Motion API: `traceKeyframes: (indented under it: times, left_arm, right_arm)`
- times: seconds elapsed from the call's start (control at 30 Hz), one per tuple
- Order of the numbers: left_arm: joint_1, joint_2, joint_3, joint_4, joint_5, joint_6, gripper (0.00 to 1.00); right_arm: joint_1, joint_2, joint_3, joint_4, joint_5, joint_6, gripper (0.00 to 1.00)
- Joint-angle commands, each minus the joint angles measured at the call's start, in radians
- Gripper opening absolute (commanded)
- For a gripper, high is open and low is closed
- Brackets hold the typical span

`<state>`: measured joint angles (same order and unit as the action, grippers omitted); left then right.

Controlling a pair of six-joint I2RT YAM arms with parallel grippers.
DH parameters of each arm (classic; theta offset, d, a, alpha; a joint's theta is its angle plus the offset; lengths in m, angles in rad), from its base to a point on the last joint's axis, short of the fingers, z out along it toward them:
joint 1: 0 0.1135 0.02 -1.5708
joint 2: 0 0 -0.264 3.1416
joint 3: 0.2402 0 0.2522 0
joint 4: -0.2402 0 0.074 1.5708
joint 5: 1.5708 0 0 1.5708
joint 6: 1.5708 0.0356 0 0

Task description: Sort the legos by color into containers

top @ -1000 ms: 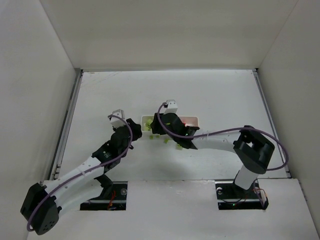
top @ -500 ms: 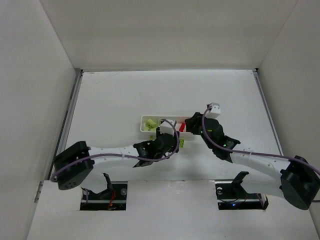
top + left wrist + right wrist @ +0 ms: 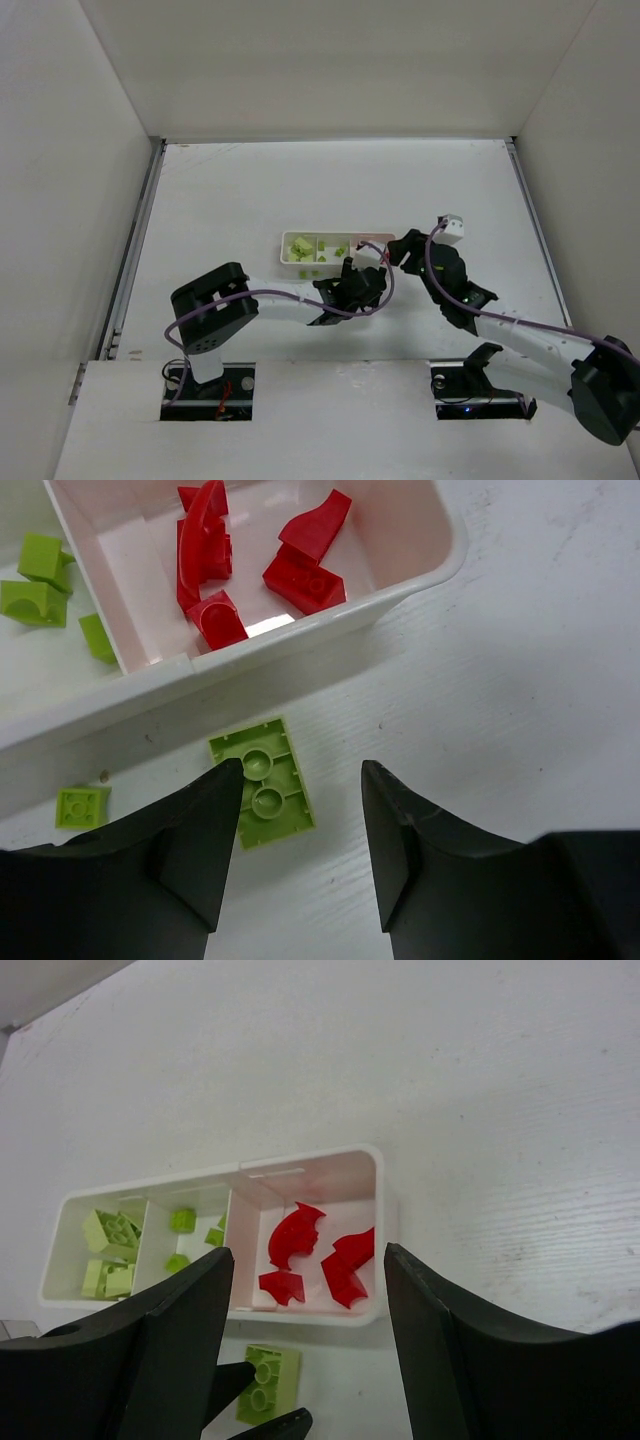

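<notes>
Tray (image 3: 385, 1210) of glossy white plastic, thin-walled, round-cornered. Curved red pieces (image 3: 300, 575) heaped in its end compartment, lime-green bits (image 3: 110, 1245) in the other two. Flat lime-green plate (image 3: 265, 785), hollow underside up, on the matte table (image 3: 520, 680) just beside the tray, under the left gripper (image 3: 300, 775), jaws spread, nothing pinched. Right gripper (image 3: 307, 1258) above, likewise spread, empty.

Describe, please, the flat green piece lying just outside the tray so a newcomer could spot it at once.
Find the long white tray mid-table and its end compartment of red pieces. On the table just outside that compartment's wall lies a flat lime green rectangle. It is bigger than the small square green brick nearby and shows two round rings.
</notes>
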<state>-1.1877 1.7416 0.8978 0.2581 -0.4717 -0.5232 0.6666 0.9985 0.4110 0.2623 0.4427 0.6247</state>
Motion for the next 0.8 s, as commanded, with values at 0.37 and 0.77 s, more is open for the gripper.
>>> traceKeyframes:
  times: [0.37,0.77]
  left_arm:
    - [-0.019,-0.010,0.035,-0.019,-0.096,0.005,0.42]
    - [-0.043,-0.114,-0.072,0.119,-0.128,0.017,0.52]
  right_arm:
    - [-0.043,0.012,-0.015,0.052,-0.058,0.023,0.68]
    - [-0.040,0.023,-0.018,0.058,-0.059,0.024,0.68]
